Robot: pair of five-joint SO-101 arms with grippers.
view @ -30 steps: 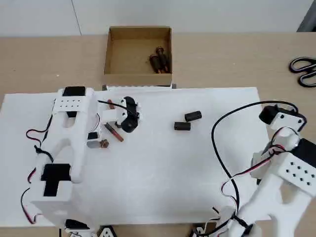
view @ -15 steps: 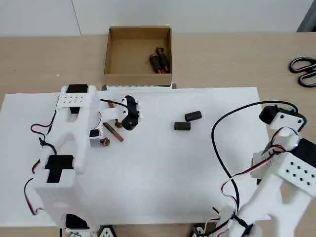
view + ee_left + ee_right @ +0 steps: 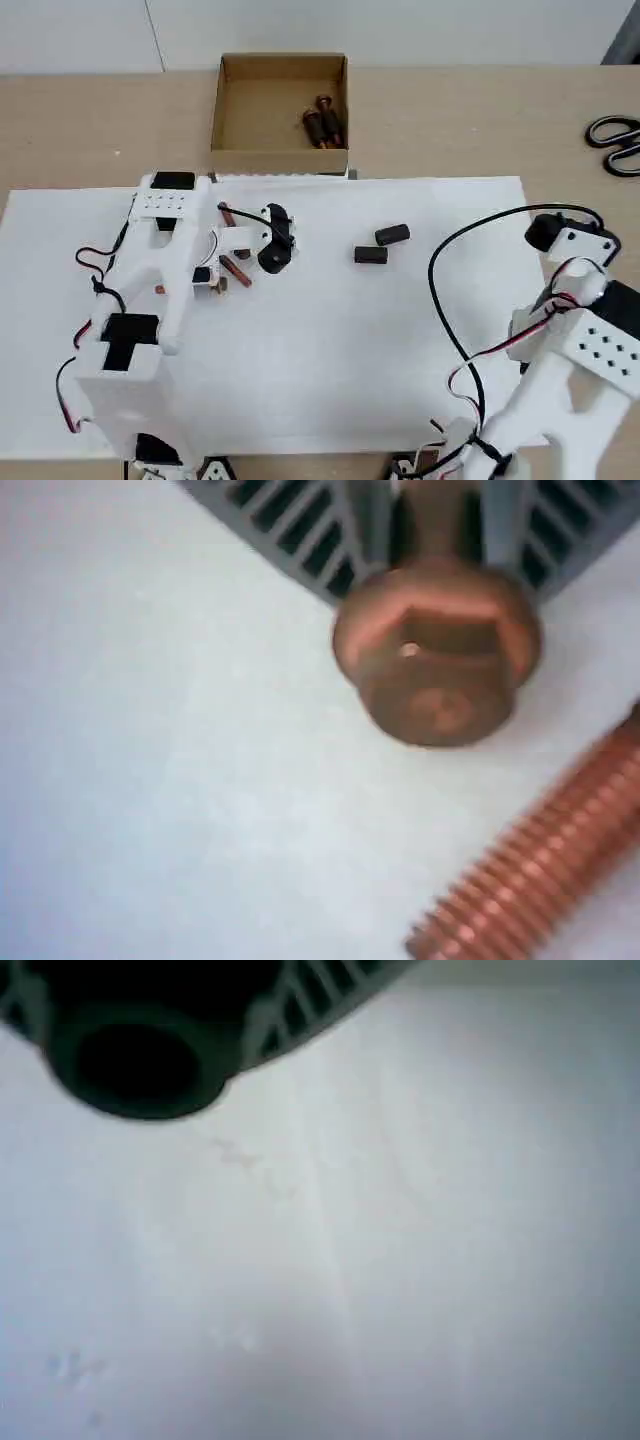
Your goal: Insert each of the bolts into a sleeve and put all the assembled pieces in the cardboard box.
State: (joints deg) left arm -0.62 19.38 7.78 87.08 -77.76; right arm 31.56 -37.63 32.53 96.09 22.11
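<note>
My left gripper (image 3: 435, 525) is shut on a copper bolt (image 3: 436, 655), whose hex head points at the wrist camera, just above the white paper. In the high view this bolt (image 3: 219, 284) sits beside the left arm. A second bolt (image 3: 237, 269) lies right next to it, its threaded shank (image 3: 535, 875) close by. A third bolt (image 3: 225, 213) lies farther back. Two black sleeves (image 3: 392, 235) (image 3: 369, 255) lie mid-paper. My right gripper (image 3: 180, 1000) is shut on a black sleeve (image 3: 140, 1060) with its bore facing the camera. The cardboard box (image 3: 228, 110) holds assembled pieces (image 3: 322, 123).
The white paper (image 3: 330, 340) covers most of the table. The right arm (image 3: 585, 345) stands at the paper's right edge, and its black cable (image 3: 437, 290) loops over the sheet. Scissors (image 3: 615, 140) lie far right on the bare wood.
The left arm has shifted to the right and slightly toward the box, carrying its bolt along. The right arm, the loose bolts and the sleeves have stayed put.
</note>
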